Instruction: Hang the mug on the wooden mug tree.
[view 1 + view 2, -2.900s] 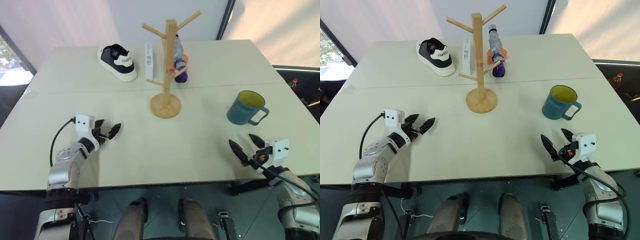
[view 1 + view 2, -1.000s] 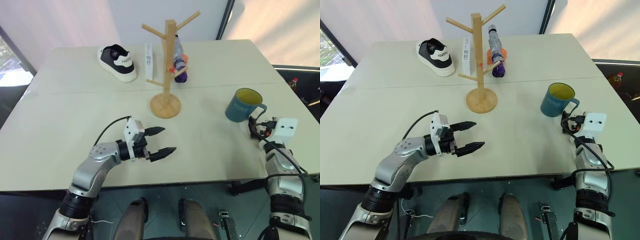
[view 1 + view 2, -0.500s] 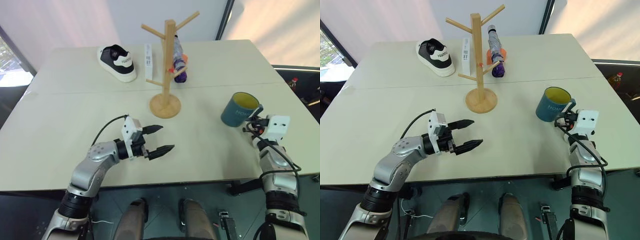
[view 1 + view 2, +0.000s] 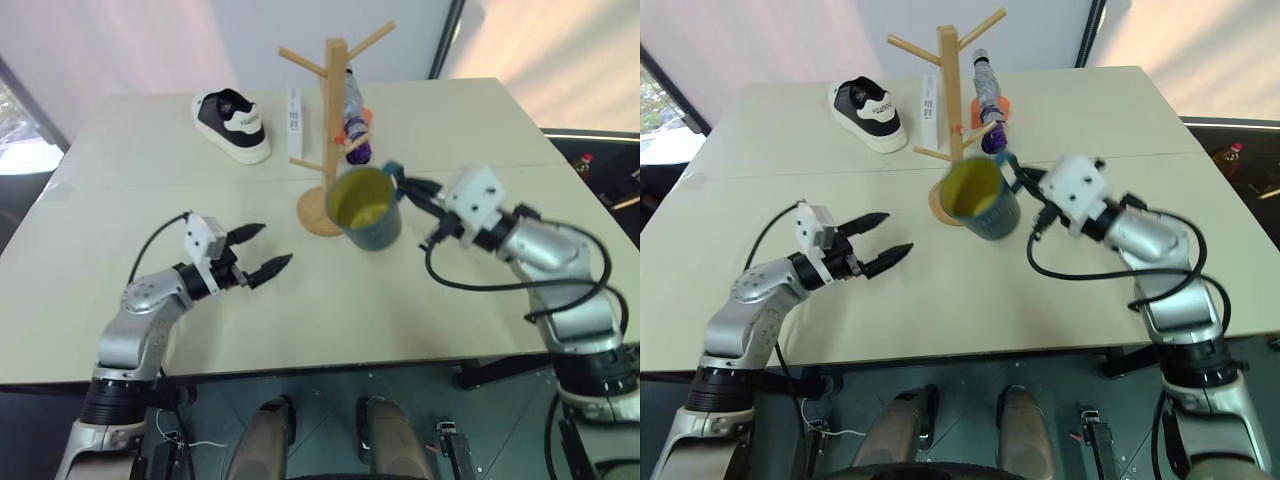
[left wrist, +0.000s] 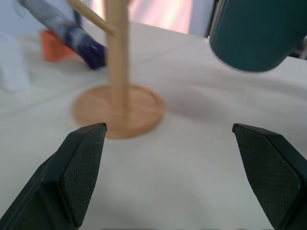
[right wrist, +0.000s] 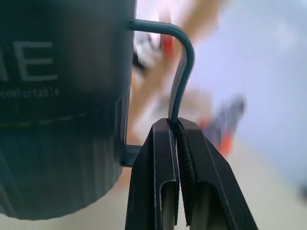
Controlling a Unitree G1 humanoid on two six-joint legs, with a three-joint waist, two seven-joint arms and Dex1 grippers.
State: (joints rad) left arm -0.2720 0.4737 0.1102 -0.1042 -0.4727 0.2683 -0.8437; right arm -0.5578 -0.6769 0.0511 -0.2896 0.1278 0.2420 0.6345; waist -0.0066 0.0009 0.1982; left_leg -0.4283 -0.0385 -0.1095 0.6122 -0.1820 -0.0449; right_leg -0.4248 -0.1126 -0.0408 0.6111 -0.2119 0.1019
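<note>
While the right gripper (image 6: 176,125) is clamped on its loop handle, the mug (image 4: 368,207) hangs in the air just off those fingertips, on their left side. It is teal-blue outside with pale lettering on its wall and yellow inside. It is held roughly upright, its axis near vertical, with the yellow mouth facing up and the handle on the gripper's side. Just beyond the mug stands the wooden mug tree (image 4: 331,120): round base, upright post, angled pegs. Off to the mug's left, the left gripper (image 4: 262,251) has its fingers spread wide, holding nothing, aimed toward the tree's base.
</note>
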